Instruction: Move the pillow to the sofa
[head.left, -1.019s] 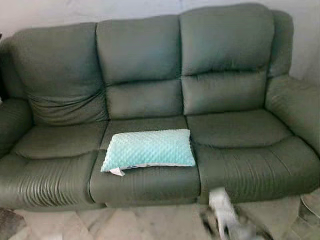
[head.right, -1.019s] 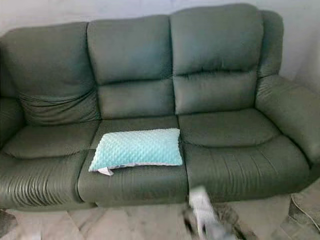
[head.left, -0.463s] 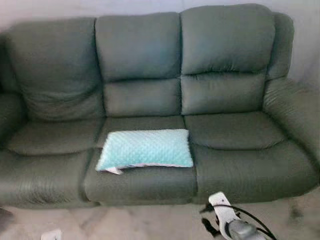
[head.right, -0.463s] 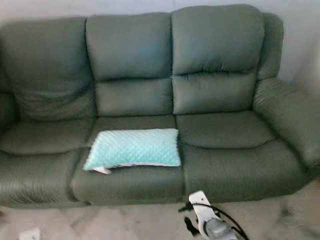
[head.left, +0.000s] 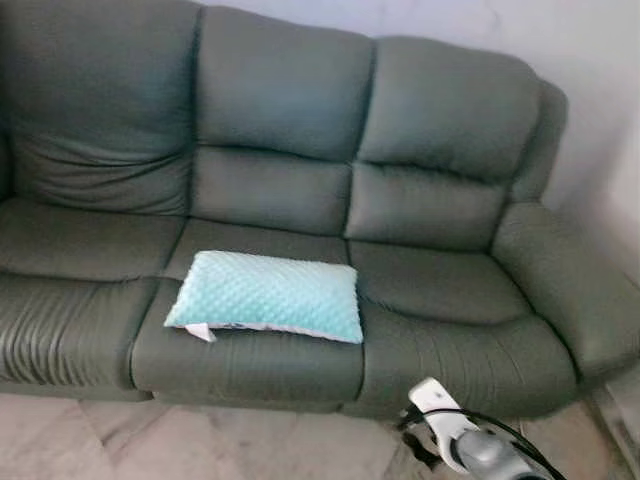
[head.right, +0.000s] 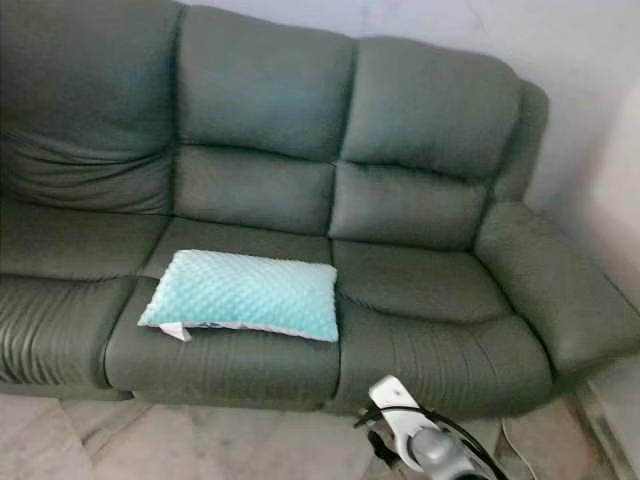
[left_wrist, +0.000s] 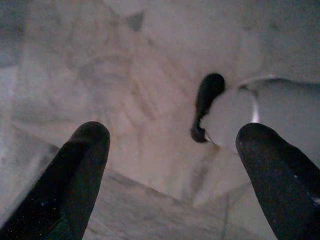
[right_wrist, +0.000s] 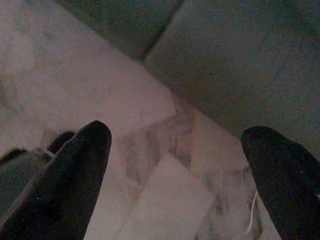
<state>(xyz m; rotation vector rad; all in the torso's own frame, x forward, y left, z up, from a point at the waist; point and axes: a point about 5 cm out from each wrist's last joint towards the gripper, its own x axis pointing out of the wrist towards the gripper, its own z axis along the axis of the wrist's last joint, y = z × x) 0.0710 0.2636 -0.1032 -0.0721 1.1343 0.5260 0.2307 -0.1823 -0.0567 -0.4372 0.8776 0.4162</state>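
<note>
A light teal dimpled pillow (head.left: 265, 295) lies flat on the middle seat of the dark green three-seat sofa (head.left: 440, 190), its white tag at the front left corner. My right arm (head.left: 468, 450) hangs low in front of the sofa's right seat, over the floor. In the right wrist view my right gripper (right_wrist: 175, 135) is open above the marble floor beside the sofa's base, with nothing between its fingers (right_wrist: 75, 170). In the left wrist view my left gripper (left_wrist: 172, 135) is also open and empty, pointing at the floor.
Pale marble floor (head.left: 200, 440) runs along the sofa's front. A light wall (head.left: 600, 80) stands behind and to the right of the sofa. A thin white cable (head.right: 508, 436) lies on the floor by the right armrest (head.left: 560, 290).
The whole picture has shifted, so the camera has moved: the sofa's right end and the wall now show more. The pillow stays on the middle seat. My right arm stays low.
</note>
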